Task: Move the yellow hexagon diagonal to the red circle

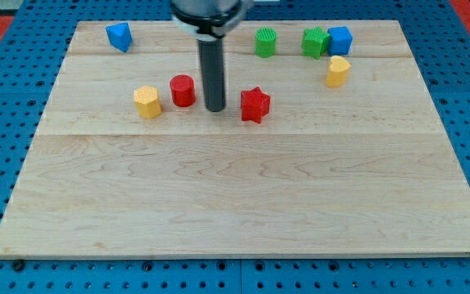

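Observation:
The yellow hexagon [147, 102] lies on the wooden board [235, 188], left of centre in the upper half. The red circle [183, 90] stands just to its right and slightly higher, with a small gap between them. My tip [215, 109] rests on the board to the right of the red circle, between it and a red star [254, 104]. The tip touches no block.
A blue block [119, 36] sits at the top left. A green round block [266, 42], a green block [314, 42] and a blue cube [339, 40] line the top right. A yellow block [338, 71] lies below the blue cube.

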You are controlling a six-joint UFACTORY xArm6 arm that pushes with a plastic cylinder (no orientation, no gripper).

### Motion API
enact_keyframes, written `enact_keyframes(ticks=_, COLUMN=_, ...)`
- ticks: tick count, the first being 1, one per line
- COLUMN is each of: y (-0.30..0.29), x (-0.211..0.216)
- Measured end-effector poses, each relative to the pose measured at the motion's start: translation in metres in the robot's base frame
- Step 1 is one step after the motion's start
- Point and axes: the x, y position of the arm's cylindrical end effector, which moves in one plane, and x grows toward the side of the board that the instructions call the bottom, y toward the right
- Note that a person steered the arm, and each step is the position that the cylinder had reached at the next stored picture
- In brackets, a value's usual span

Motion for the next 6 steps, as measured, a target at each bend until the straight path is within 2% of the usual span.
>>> enact_keyframes(ticks=1, y=-0.027, x=0.013)
enact_keyframes(ticks=2, y=-0.089, x=0.007)
enact_keyframes(ticks=3, y=-0.093, x=-0.050)
enact_keyframes(ticks=4, y=-0.069, x=-0.063)
enact_keyframes(ticks=5, y=-0.079, x=-0.026)
enact_keyframes(ticks=6, y=-0.063, x=-0.010)
